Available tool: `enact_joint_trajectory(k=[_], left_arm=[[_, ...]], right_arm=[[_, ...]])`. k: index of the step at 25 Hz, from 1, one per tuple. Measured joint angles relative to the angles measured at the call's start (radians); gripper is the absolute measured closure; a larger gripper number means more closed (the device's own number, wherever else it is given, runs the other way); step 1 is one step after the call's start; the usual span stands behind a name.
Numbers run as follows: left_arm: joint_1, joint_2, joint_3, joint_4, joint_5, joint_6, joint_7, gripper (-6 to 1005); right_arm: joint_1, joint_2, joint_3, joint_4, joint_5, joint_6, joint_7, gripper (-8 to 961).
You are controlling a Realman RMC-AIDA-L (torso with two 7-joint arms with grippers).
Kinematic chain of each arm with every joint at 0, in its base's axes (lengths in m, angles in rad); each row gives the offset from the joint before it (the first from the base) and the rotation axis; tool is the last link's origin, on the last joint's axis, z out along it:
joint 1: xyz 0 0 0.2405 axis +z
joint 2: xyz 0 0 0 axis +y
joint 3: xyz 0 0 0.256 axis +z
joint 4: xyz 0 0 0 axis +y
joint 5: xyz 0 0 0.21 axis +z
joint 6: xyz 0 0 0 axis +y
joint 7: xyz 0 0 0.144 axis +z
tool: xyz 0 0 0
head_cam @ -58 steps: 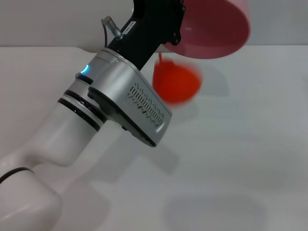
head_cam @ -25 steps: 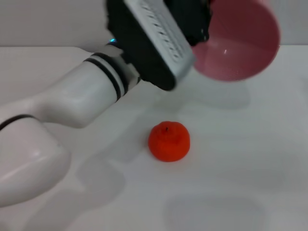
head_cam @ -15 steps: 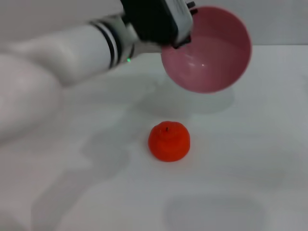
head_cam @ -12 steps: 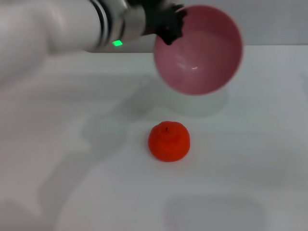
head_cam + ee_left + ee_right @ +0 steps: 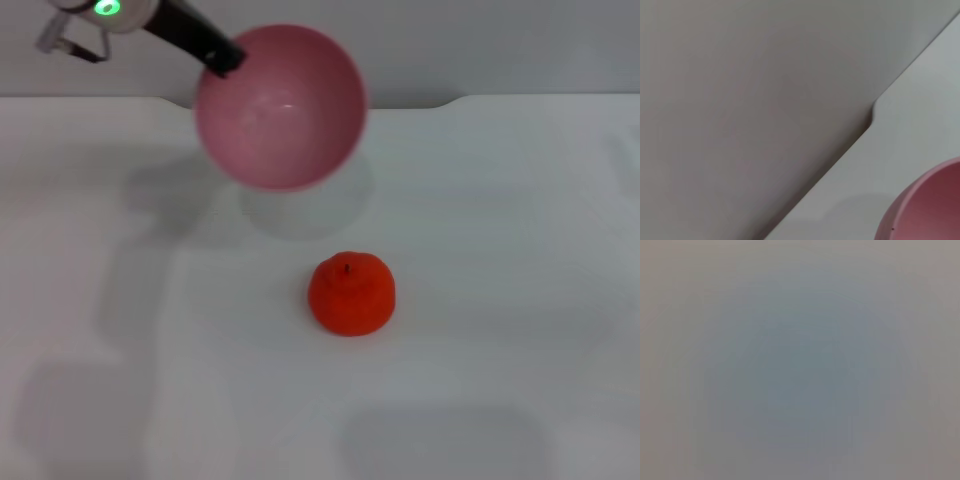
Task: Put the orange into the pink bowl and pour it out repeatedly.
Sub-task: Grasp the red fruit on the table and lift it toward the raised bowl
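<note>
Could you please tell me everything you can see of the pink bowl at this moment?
The pink bowl is a round, smooth, glossy bowl that looks like plastic, with a plain rim. It is empty and held off the white table, tipped so its opening faces the head camera, casting a shadow below. The left gripper grips its rim at the upper left edge. The orange lies apart from it on the table, nearer the robot. A slice of its rim also shows in the left wrist view.

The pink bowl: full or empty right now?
Empty. The pink bowl shows a bare inside, and the orange sits on the table.
</note>
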Motion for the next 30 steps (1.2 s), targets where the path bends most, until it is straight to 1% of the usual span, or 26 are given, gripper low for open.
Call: enact_joint_trajectory(k=[2, 3, 4, 5, 7, 8, 9, 11, 13, 15, 17, 20, 21, 22, 24, 27, 30], left_arm=[[0.000, 0.000, 0.000, 0.000, 0.000, 0.000, 0.000, 956], [0.012, 0.027, -0.029, 0.004, 0.051, 0.041, -0.040, 956], [0.026, 0.037, -0.031, 0.004, 0.056, 0.044, -0.054, 956], [0.026, 0.037, -0.031, 0.004, 0.056, 0.044, -0.054, 956], [0.036, 0.042, -0.033, 0.004, 0.058, 0.047, -0.058, 956], [0.036, 0.042, -0.033, 0.004, 0.058, 0.047, -0.058, 956], [0.051, 0.045, -0.034, 0.004, 0.062, 0.054, -0.061, 956], [0.051, 0.045, -0.034, 0.004, 0.062, 0.054, -0.061, 956], [0.055, 0.045, -0.032, 0.003, 0.062, 0.057, -0.062, 956], [0.056, 0.045, -0.029, 0.001, 0.063, 0.058, -0.062, 956], [0.057, 0.045, -0.027, 0.000, 0.064, 0.061, -0.060, 956], [0.057, 0.046, -0.026, 0.000, 0.063, 0.063, -0.058, 956], [0.057, 0.046, -0.026, 0.000, 0.064, 0.063, -0.056, 956], [0.058, 0.046, -0.027, 0.000, 0.064, 0.061, -0.054, 956], [0.059, 0.046, -0.027, 0.002, 0.064, 0.059, -0.054, 956], [0.059, 0.044, -0.027, 0.003, 0.064, 0.059, -0.053, 956], [0.061, 0.042, -0.026, 0.003, 0.064, 0.064, -0.052, 956]], right_arm=[[0.002, -0.011, 0.001, -0.032, -0.085, 0.104, 0.078, 496], [0.006, -0.020, 0.001, -0.057, -0.149, 0.168, 0.135, 497], [0.015, -0.032, 0.001, -0.104, -0.282, 0.251, 0.244, 497], [0.015, -0.032, 0.001, -0.104, -0.282, 0.251, 0.244, 497], [0.039, -0.046, 0.002, -0.167, -0.499, 0.326, 0.424, 497], [0.054, -0.050, 0.001, -0.191, -0.609, 0.346, 0.512, 497], [0.081, -0.056, 0.000, -0.220, -0.753, 0.355, 0.634, 497], [0.134, -0.060, -0.007, -0.256, -0.995, 0.338, 0.833, 496], [0.204, -0.062, -0.012, -0.279, -1.224, 0.282, 1.008, 496], [0.284, -0.058, -0.012, -0.288, -1.419, 0.193, 1.128, 496], [0.352, -0.049, -0.013, -0.291, -1.551, 0.091, 1.192, 496], [0.449, -0.026, -0.025, -0.296, -1.698, -0.079, 1.210, 497], [0.474, -0.013, -0.034, -0.302, -1.743, -0.122, 1.210, 497], [0.493, 0.000, -0.045, -0.313, -1.785, -0.149, 1.211, 497], [0.512, 0.020, -0.082, -0.336, -1.837, -0.171, 1.212, 497], [0.516, 0.025, -0.164, -0.347, -1.829, -0.164, 1.214, 497], [0.512, 0.026, -0.202, -0.344, -1.775, -0.140, 1.214, 496]])
